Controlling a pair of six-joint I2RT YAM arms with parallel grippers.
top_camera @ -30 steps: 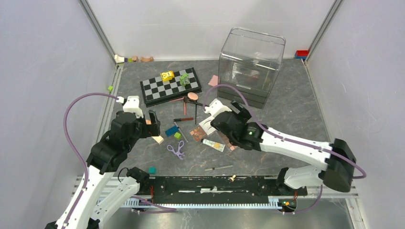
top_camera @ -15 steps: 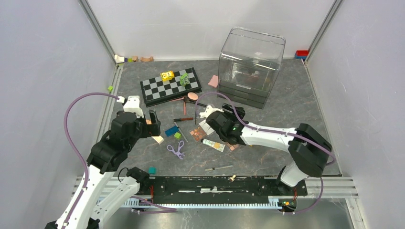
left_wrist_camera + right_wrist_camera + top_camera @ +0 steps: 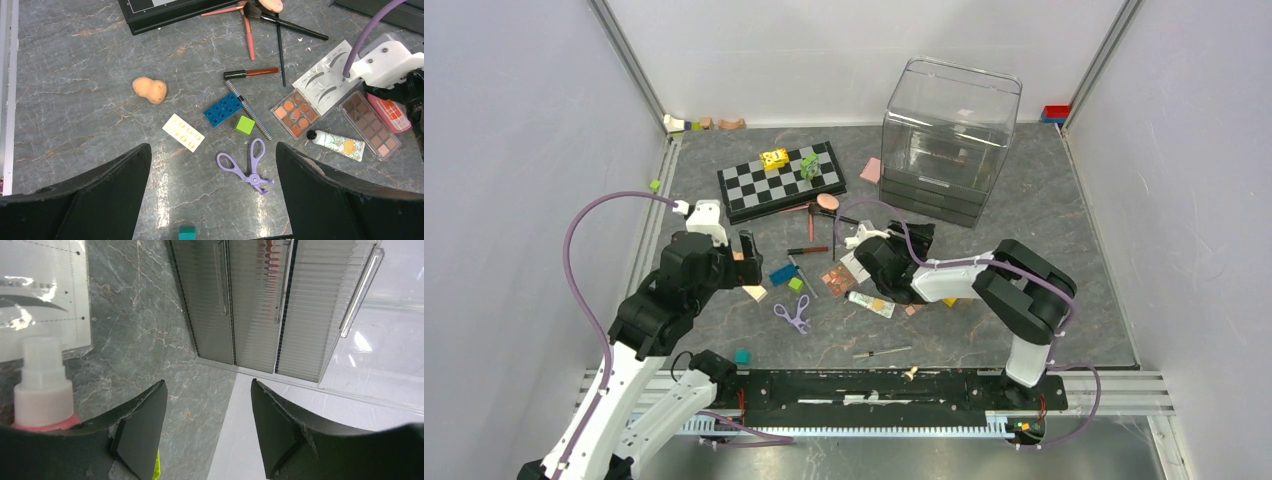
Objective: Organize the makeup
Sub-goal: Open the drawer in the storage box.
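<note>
step: likely picking up makeup | right fingers (image 3: 137, 435): part-open, low over worktop (image 3: 150, 340), nothing between | pink tube (image 3: 42, 390): just outside one finger, card (image 3: 40, 295) beyond it | left fingers (image 3: 95, 200): wide open, empty, above curler (image 3: 251, 175) | next, as I judge: shift sideways to straddle tube, then close; drawers (image 3: 250, 305) ahead

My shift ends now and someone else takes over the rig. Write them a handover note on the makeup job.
Left gripper: open, empty, above the clutter.
Right gripper: open, empty, low beside the pink tube, facing the clear drawer unit.
Loose on the table: orange palette, brown-pink palette, lash card, cream tube, brushes, purple curler, peach sponge.
Done: nothing visibly sorted; drawers look shut.
Left: probably all of it, into the drawers.
</note>
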